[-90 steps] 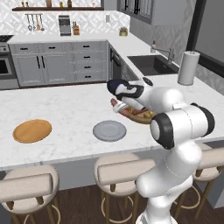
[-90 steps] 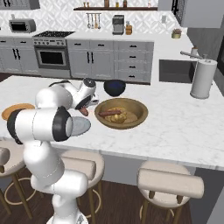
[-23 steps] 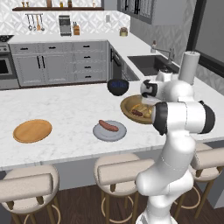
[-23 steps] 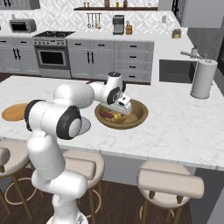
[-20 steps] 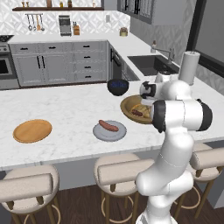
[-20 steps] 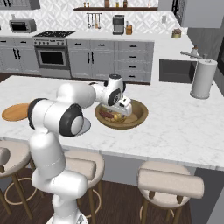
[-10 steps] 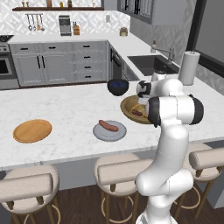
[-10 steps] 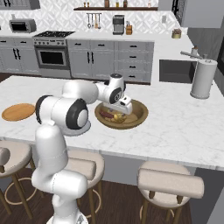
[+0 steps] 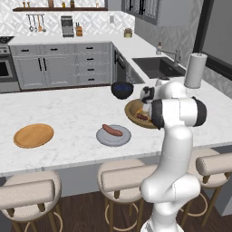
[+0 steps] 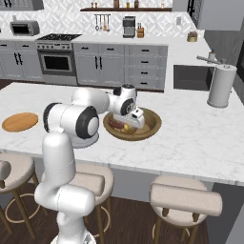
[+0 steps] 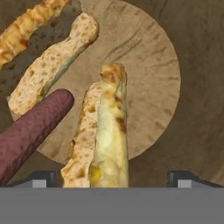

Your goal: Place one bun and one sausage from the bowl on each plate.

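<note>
Since the earliest frame a sausage [image 9: 112,130] has arrived on the grey plate [image 9: 113,136], and the arm has swung back over the wooden bowl [image 10: 133,124], lowering into it across the last second. That plate has its sausage but no bun; the orange-brown plate [image 9: 33,135] sits bare, well apart to the left. The gripper [image 11: 111,178] is spread wide and holds nothing (judged from both tips standing far apart in the hand view). Between its tips lies a split bun [image 11: 101,131], close under the hand; whether they touch it cannot be told. Just beside it is a second sausage [image 11: 30,128], then another bun [image 11: 52,63] farther off.
</note>
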Controlling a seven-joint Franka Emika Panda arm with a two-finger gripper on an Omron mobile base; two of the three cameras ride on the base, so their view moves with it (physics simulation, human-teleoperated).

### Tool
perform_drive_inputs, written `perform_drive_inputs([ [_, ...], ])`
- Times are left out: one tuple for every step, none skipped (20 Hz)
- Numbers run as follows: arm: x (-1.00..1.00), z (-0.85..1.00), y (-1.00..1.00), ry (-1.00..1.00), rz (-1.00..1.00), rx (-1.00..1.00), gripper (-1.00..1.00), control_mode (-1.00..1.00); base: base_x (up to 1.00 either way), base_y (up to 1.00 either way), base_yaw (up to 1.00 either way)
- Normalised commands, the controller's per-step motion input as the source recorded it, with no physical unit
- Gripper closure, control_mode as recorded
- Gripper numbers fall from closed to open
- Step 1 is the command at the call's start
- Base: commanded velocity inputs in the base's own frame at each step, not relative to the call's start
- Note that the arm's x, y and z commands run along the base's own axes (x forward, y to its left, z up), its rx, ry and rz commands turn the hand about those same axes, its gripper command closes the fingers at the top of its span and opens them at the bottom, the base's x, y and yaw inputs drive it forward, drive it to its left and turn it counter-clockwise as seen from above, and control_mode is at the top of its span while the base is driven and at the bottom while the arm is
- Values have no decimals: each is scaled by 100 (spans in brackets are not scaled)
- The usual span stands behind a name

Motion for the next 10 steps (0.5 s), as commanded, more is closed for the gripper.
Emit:
perform_drive_inputs([
  [0,-26,0,0,0,0,-100,-100,0,0,0],
  [0,-19,0,0,0,0,-100,-100,0,0,0],
  [0,-19,0,0,0,0,-100,-100,0,0,0],
  [0,-19,0,0,0,0,-100,-100,0,0,0],
  [0,-16,0,0,0,0,-100,-100,0,0,0],
  [0,-16,0,0,0,0,-100,-100,0,0,0],
  [0,-14,0,0,0,0,-100,-100,0,0,0],
  [0,-11,0,0,0,0,100,-100,0,0,0],
  [0,-7,0,0,0,2,100,-100,0,0,0],
  [0,0,0,0,0,3,100,-100,0,0,0],
])
